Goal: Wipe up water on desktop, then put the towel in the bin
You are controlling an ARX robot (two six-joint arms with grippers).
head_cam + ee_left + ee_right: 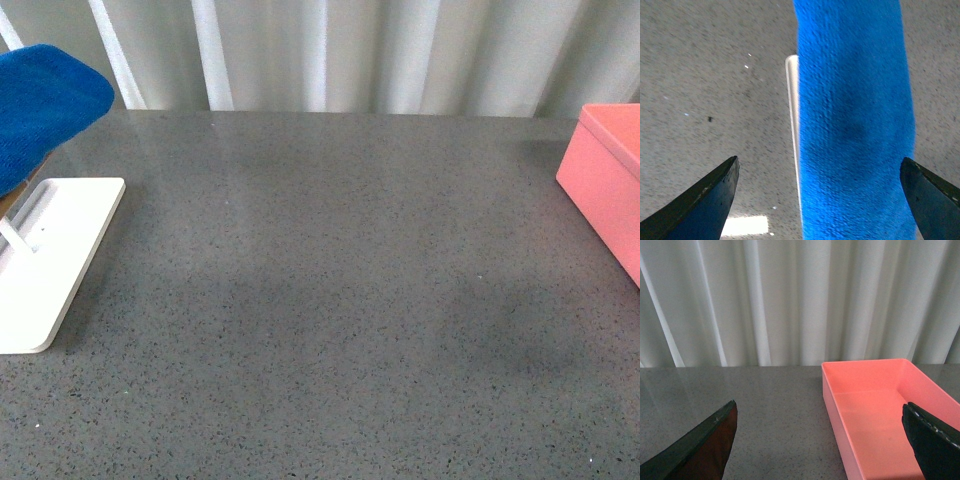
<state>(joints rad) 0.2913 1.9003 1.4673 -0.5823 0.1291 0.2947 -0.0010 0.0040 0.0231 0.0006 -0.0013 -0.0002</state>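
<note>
The bright blue fluffy towel [45, 100] hangs at the far left of the front view, above a flat white stand [55, 255]. In the left wrist view the towel [855, 125] runs as a long blue strip between the dark fingers of my open left gripper [820, 200], with space on the left side only. The salmon-pink bin [605, 180] stands at the right edge of the dark grey speckled desktop [330, 290]. My right gripper [820, 440] is open above the desktop, with the empty bin [880, 410] just ahead of it. No water shows on the desktop.
White pleated curtains [330, 55] hang behind the desktop's far edge. The white stand's edge [792, 115] shows beside the towel in the left wrist view. Neither arm appears in the front view.
</note>
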